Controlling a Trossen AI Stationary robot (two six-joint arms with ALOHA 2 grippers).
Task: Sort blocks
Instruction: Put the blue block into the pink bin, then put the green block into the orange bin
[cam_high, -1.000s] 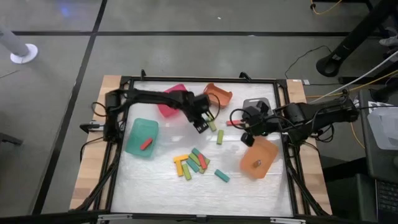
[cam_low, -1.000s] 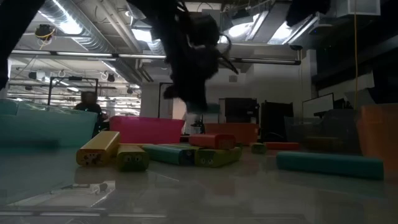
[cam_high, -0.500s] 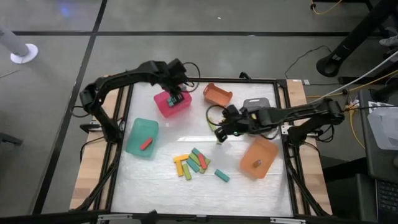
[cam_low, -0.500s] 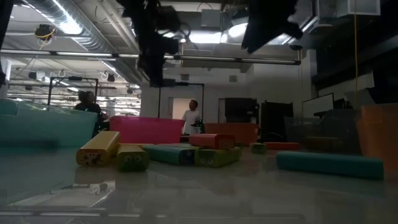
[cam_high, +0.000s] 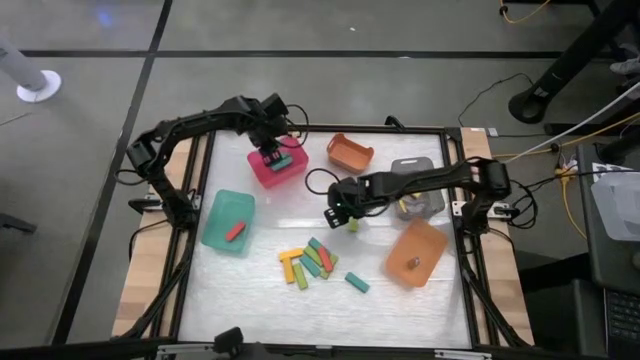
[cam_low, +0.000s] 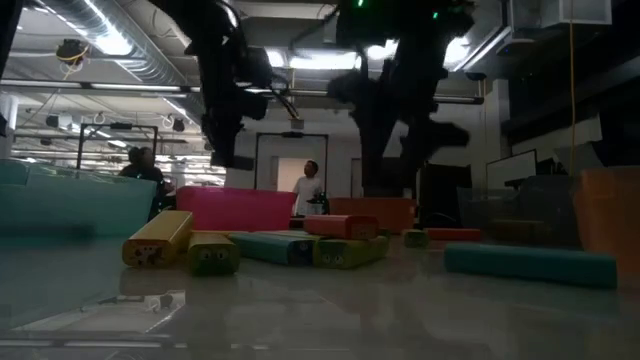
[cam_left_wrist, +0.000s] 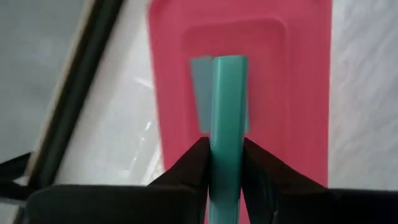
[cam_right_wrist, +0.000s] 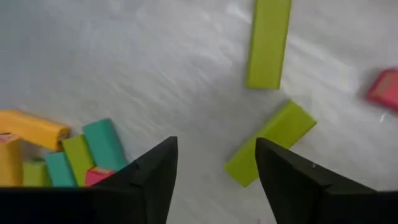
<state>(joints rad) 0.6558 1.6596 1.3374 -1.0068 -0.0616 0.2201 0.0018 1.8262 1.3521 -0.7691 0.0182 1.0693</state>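
My left gripper (cam_high: 272, 153) hangs over the pink bin (cam_high: 262, 175) at the far left, shut on a teal block (cam_left_wrist: 228, 99). A second teal block (cam_left_wrist: 199, 93) lies flat on the bin's floor. My right gripper (cam_high: 338, 212) stands open above the table's middle. One light green block (cam_right_wrist: 270, 143) lies on the table just ahead of its fingers, with another (cam_right_wrist: 268, 43) beyond it. A pile of yellow, green, teal and red blocks (cam_high: 308, 262) lies toward the near edge, and a lone teal block (cam_high: 357, 283) lies beside it. My left gripper pinches the teal block's two long sides (cam_left_wrist: 227, 134) between its two fingers, coming from above and pointing down. The block lies about level, crosswise to the fingers, and sticks out to the side over the pink bin's floor. Whether it touches the bin I cannot tell.
A teal bin (cam_high: 222, 212) at the left holds a red block (cam_high: 235, 232). Two orange bins stand on the table, one (cam_high: 350, 152) at the back and one (cam_high: 416, 253) at the right. A grey bin (cam_high: 418, 203) sits partly under my right arm. People show in the room behind.
My left gripper has gone from the table's middle toward the far left, to above the pink bin, carrying the teal block. My right gripper has swung from beside the right orange bin toward the table's left, to over the light green blocks.
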